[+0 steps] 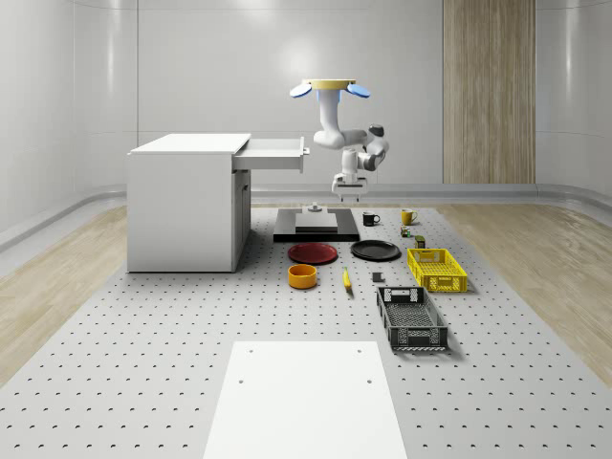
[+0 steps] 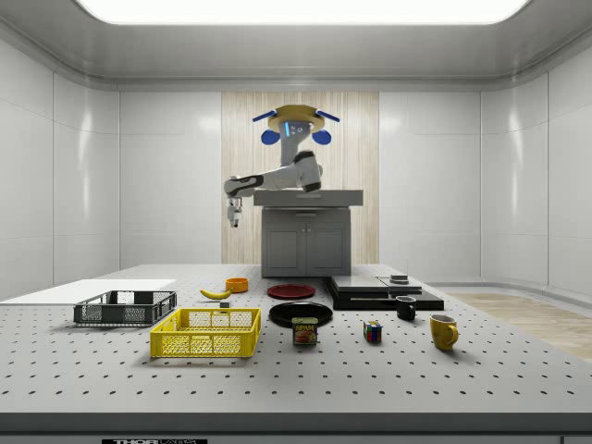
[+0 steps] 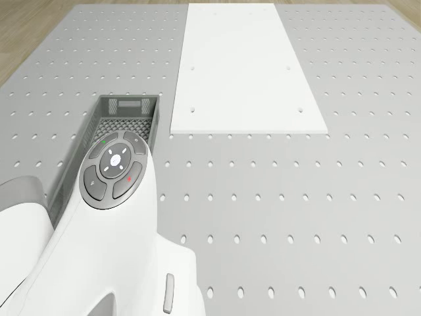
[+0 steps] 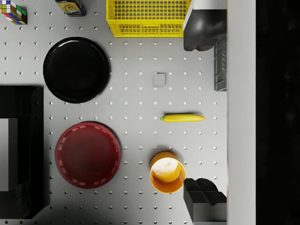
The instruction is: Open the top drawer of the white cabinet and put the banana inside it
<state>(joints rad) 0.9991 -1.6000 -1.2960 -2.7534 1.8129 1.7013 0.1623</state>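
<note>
Simulated lab, perforated table [image 1: 143,382], bare walls

Drone [image 1: 330,88] aloft, arm [image 1: 337,136] bent downward, gripper [image 1: 345,194] with jaws wide apart.

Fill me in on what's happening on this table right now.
The drone hovers beside the white cabinet, whose top drawer is already pulled out. Its gripper hangs open in the air, holding nothing, over the table near the banana. The banana lies on the table between the orange bowl and the yellow basket, not yet picked up.
</note>
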